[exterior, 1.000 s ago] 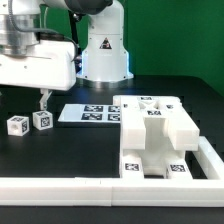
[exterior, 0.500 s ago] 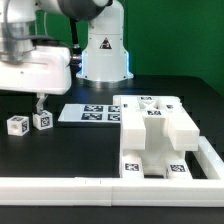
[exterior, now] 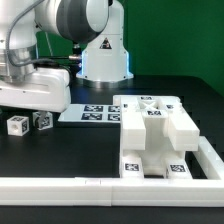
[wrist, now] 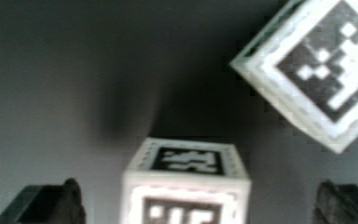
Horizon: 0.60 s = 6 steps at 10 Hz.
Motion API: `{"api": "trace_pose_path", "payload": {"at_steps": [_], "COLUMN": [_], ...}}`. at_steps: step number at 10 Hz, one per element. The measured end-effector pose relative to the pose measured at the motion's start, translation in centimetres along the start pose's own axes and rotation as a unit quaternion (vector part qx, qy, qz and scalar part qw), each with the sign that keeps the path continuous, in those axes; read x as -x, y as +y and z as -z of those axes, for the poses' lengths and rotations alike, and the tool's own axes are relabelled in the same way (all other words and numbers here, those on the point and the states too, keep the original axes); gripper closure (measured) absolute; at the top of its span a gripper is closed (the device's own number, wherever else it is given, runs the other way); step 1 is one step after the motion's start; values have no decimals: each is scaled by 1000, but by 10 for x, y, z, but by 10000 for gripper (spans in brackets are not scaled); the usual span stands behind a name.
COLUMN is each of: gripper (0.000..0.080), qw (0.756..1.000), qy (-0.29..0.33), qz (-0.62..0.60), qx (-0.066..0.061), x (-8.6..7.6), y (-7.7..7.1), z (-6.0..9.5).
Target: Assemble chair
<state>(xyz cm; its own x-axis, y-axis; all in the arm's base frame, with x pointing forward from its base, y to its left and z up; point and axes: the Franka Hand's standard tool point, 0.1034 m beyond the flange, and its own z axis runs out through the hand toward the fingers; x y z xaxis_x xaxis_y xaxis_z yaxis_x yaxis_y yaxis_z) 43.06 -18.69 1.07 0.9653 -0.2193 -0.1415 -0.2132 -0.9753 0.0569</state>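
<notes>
The partly joined chair [exterior: 155, 135], a white blocky body with tags, stands at the exterior view's right. Two small white tagged chair pieces lie at the left. My gripper [exterior: 40, 112] has come down over the left one, and the other [exterior: 17, 125] lies free beside it. In the wrist view my open gripper [wrist: 197, 208] has that small piece [wrist: 185, 185] between its dark fingers [wrist: 51, 205], with a gap on each side. A second tagged white piece [wrist: 327, 65] lies farther off.
The marker board [exterior: 90, 113] lies flat between the small pieces and the chair body. A long low white rail [exterior: 90, 186] runs along the front and turns up the right side [exterior: 207, 152]. The robot base [exterior: 103, 50] stands behind.
The arm has come down toward the table. The hand now hides part of the right small piece, and the fingers stand on either side of the left one. The jaws stayed wide.
</notes>
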Motion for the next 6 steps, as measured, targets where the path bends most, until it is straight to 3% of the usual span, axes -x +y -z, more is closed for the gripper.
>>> {"api": "trace_pose_path", "payload": {"at_steps": [1,3,4,5,6], "gripper": [151,381,381,520,520], "qw": [1000,1000,1000,1000,1000], "qy": [0,0,0,0,0], "qz": [1,0,0,0,0], "qx": [0,0,0,0,0], "x": [0,0,0,0,0], "y": [0,1,1,1,1], "z": [0,0,0,0,0]}}
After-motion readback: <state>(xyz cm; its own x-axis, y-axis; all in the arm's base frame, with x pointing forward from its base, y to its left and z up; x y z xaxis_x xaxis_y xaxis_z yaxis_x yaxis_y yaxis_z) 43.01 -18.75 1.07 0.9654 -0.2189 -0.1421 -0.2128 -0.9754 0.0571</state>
